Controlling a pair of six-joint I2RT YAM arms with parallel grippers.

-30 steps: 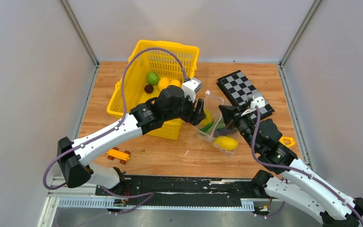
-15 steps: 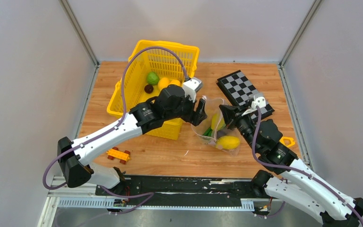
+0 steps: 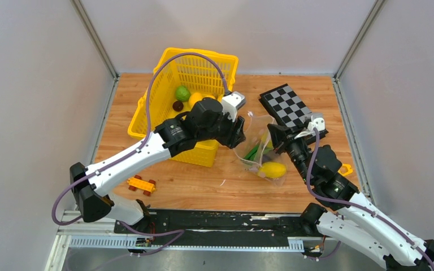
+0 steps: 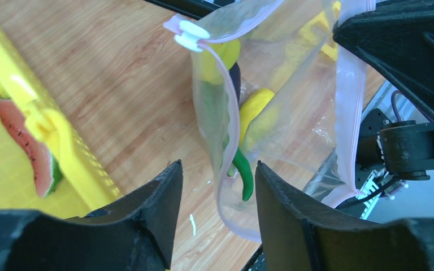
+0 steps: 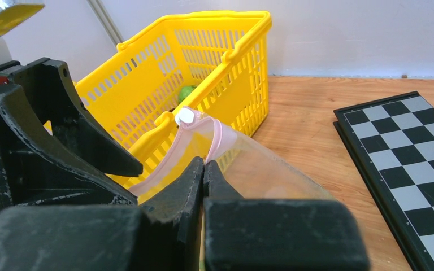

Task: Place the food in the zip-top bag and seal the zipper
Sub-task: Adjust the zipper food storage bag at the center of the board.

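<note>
The clear zip-top bag [image 3: 253, 125] stands mid-table, just right of the yellow basket [image 3: 200, 73]. A yellow lemon [image 3: 272, 169] and a green pod [image 4: 243, 172] are inside it. The right gripper [image 5: 203, 169] is clenched on the bag's pink zipper [image 4: 347, 113] edge, holding the mouth up and agape, likely for loading. The left gripper [image 4: 217, 175] hovers at that mouth, jaws apart and empty. More food, including a watermelon slice [image 4: 31, 147], lies in the basket.

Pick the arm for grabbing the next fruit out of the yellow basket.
Left. The left gripper is open and empty beside the basket, where a green ball and a watermelon slice lie. The right gripper is shut on the zipper strip, holding the zip-top bag up.
</note>
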